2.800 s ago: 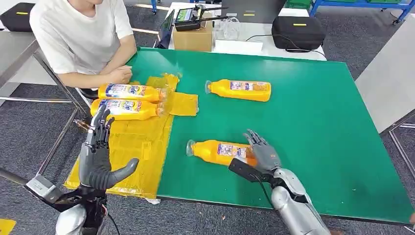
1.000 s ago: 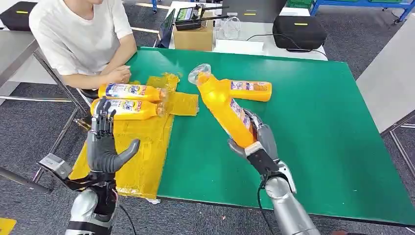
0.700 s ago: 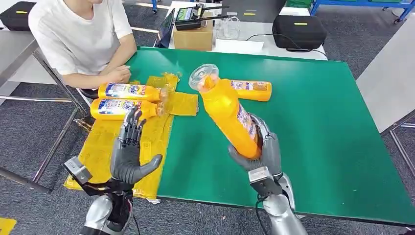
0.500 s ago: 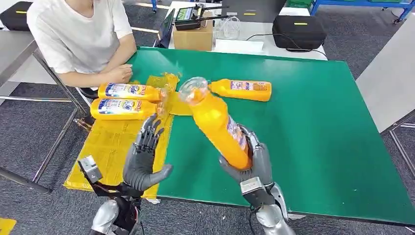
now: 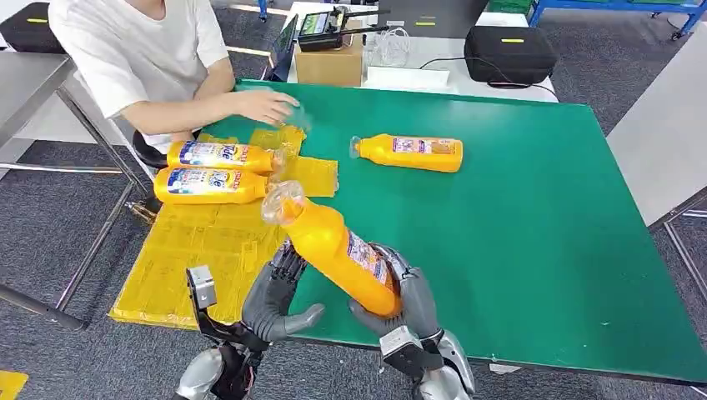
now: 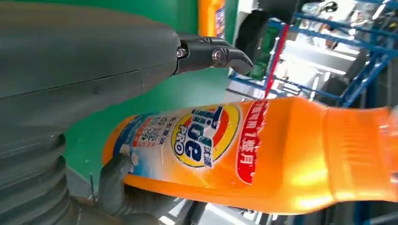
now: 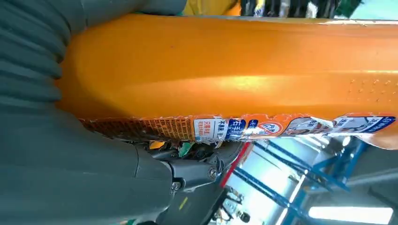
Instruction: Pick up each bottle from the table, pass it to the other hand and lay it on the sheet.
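Lower centre of head view: held bottle [image 5: 338,254] gripped at base by right hand [image 5: 398,298], long axis slanting to upper left, cap toward sheet [image 5: 200,250] — left hand [image 5: 273,296] just beside it, fingers spread, nothing grasped.

Two bottles [image 5: 215,171] lie on the sheet [image 5: 200,250], left of a third bottle [image 5: 410,153].

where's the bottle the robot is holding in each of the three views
Head view: held bottle low centre, base in the right hand.
Left wrist view: it spans the middle, label facing the camera.
Right wrist view: it fills the upper half.
Shared landmark: its blue and white label.
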Tool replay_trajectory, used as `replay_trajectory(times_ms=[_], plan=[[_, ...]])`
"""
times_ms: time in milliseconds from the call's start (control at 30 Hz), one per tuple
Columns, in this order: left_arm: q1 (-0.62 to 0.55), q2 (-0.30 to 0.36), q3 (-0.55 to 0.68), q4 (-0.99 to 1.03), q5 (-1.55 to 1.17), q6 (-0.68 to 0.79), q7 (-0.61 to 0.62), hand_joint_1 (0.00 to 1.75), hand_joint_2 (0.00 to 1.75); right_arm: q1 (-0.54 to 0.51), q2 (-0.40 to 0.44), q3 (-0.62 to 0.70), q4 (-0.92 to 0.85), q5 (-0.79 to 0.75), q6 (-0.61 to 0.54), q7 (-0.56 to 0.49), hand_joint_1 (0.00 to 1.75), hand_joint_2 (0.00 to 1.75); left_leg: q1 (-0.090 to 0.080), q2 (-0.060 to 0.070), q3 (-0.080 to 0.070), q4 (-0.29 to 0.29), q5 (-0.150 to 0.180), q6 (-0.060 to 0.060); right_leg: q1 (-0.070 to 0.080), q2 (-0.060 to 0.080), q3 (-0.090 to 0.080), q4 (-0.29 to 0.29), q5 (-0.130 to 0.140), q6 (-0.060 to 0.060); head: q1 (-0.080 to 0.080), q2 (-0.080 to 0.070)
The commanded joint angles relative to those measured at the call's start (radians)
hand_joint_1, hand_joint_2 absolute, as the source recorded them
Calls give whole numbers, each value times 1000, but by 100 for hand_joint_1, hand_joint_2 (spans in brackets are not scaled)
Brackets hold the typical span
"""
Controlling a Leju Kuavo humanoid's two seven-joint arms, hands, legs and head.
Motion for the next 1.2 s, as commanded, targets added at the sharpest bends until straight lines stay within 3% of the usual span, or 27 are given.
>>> replay_trajectory(times_ms=[33,167,333,400,633,867,900,967,1000,1033,1100,1133,1200], plan=[[-75,31,-59,132,-26,14,12,0,175,-43,-17,58,89,31,-26,17,175,175,0,-1,5,-4,0,3,1,0,5,-4,0,-5,0,0],[-114,-8,-68,161,-23,30,10,0,175,-53,0,74,69,23,-17,34,175,175,0,-2,3,-3,0,3,1,-2,4,-3,0,-5,0,0],[-160,-8,-96,172,-33,86,20,0,175,9,-56,129,24,53,-1,88,175,175,0,-5,4,-3,0,3,1,-4,5,-4,-1,-5,0,0],[-170,-1,-97,172,-15,73,30,0,175,-30,-66,170,73,112,26,165,175,175,0,-2,2,-2,0,2,1,-2,3,-2,0,-3,0,0],[-170,-1,-98,171,-15,73,30,0,175,-42,-63,168,92,110,29,165,175,175,0,-2,3,-2,0,3,1,-2,3,-2,0,-4,0,0],[-238,-31,-84,222,126,16,66,5,175,-129,-33,232,205,119,59,136,175,175,1,-2,2,-2,1,3,2,-2,3,-3,0,-5,0,0],[-241,-37,-78,228,152,13,67,166,175,-136,-30,232,216,105,62,127,175,175,0,-2,1,-1,0,2,1,-1,1,-1,0,-3,0,0],[-245,-38,-80,235,189,-14,83,175,175,-143,-27,229,223,95,58,120,175,175,0,-2,2,-1,0,2,1,-1,2,-2,0,-3,0,0],[-248,-38,-85,244,212,-33,85,175,175,-149,-24,226,231,94,46,117,49,175,1,-2,3,-3,1,3,2,-1,4,-3,0,-5,0,0],[-248,-36,-91,252,263,-75,101,175,175,-157,-20,221,238,106,9,121,0,175,0,-2,2,-2,1,3,1,-2,3,-2,0,-4,0,0],[-244,-28,-91,260,293,-95,111,175,175,-163,-14,203,240,127,-61,126,0,175,0,-2,3,-2,0,3,1,-2,3,-3,0,-4,0,0],[-245,-27,-86,266,316,-103,117,175,175,-168,-7,187,245,140,-118,122,0,0,0,-1,3,-2,0,3,1,-1,3,-2,0,-4,0,0],[-268,-29,-70,285,336,-88,114,175,175,-187,5,151,272,145,-191,129,0,0,0,0,2,-2,0,2,1,1,2,-1,0,-3,0,0]])
